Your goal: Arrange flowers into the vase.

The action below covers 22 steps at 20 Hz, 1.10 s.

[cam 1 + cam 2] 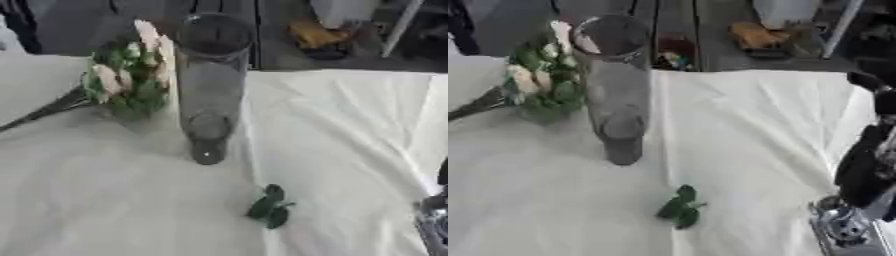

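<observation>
- On the white cloth point(350, 130) stands a clear vase point(208, 85), upright.
- Just left of it, flowers point(127, 80) rest, stems trailing left.
- Green sprig point(269, 206) lies nearer, apart.
- Right hand point(866, 165) at right edge; fingers' state unclear.

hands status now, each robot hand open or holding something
Left robot hand: not in view.
Right robot hand: at the right edge, holds nothing visible; finger pose cannot be told.
</observation>
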Available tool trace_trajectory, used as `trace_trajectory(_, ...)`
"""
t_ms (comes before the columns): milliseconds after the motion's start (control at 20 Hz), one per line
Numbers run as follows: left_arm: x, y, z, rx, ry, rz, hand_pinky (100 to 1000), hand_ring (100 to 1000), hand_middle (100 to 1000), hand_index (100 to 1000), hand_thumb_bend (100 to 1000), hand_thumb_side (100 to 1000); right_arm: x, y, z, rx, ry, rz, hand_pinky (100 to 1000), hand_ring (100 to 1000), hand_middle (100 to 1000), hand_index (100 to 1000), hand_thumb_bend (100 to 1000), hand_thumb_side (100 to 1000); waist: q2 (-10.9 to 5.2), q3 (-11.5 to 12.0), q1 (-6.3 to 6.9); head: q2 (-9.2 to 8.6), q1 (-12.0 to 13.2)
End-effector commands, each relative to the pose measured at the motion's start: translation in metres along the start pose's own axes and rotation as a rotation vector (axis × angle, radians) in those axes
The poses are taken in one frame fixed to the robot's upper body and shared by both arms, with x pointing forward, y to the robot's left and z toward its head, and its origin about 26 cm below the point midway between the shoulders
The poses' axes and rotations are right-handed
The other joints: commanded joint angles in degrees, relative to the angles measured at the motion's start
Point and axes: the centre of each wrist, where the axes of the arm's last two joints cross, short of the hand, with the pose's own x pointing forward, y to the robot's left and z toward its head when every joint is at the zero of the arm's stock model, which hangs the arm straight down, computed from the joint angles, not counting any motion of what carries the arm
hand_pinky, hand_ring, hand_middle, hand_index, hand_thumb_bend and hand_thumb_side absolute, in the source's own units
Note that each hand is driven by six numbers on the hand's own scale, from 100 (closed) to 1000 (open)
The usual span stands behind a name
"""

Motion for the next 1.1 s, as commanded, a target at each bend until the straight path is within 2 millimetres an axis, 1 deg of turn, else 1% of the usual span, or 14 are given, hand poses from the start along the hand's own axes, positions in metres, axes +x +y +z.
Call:
trace_trajectory(50,0.004,0.003,-0.006,-0.005,-0.028,-0.013,643,722,790,871,100,1000,0.003,0.001,-0.006,-0.001,-0.032,-0.019,603,665,583,754,100,1000,-1.27,0.06,0.28,0.45,0.41)
trace_trajectory(150,0.005,0.005,-0.008,-0.032,-0.031,-0.033,650,735,826,886,100,1000,0.003,0.0,-0.006,0.002,-0.032,-0.018,603,665,583,754,100,1000,-1.34,0.08,0.41,0.4,0.74)
trace_trajectory(350,0.006,0.013,-0.015,-0.165,-0.037,-0.138,684,784,896,939,100,1000,0.002,-0.004,-0.005,0.016,-0.032,-0.003,603,664,583,754,100,1000,-1.94,0.5,1.08,0.62,0.61)
trace_trajectory(450,0.007,0.021,-0.019,-0.227,-0.032,-0.211,711,819,921,954,100,1000,0.001,-0.005,-0.005,0.023,-0.031,0.004,603,664,583,754,100,1000,-2.32,0.79,1.44,0.75,0.37)
trace_trajectory(600,0.01,0.035,-0.028,-0.292,-0.024,-0.327,744,846,940,969,100,1000,0.001,-0.007,-0.004,0.032,-0.03,0.011,603,664,583,754,100,1000,-2.8,0.94,1.78,1.08,0.18)
trace_trajectory(650,0.01,0.039,-0.03,-0.31,-0.018,-0.366,777,870,958,980,100,1000,0.001,-0.008,-0.004,0.033,-0.031,0.012,602,664,584,754,100,1000,-2.92,0.93,1.85,1.17,0.22)
trace_trajectory(850,0.0,0.056,-0.033,-0.41,0.053,-0.524,836,912,990,1000,100,1000,0.001,-0.009,-0.004,0.041,-0.029,0.016,602,664,583,754,100,1000,-3.39,0.88,2.12,1.07,0.82)
trace_trajectory(1100,-0.009,0.077,-0.044,-0.518,0.125,-0.721,848,930,993,1000,100,1000,0.001,-0.011,-0.002,0.053,-0.023,0.02,603,664,583,754,100,1000,-3.95,0.68,2.42,0.9,1.66)
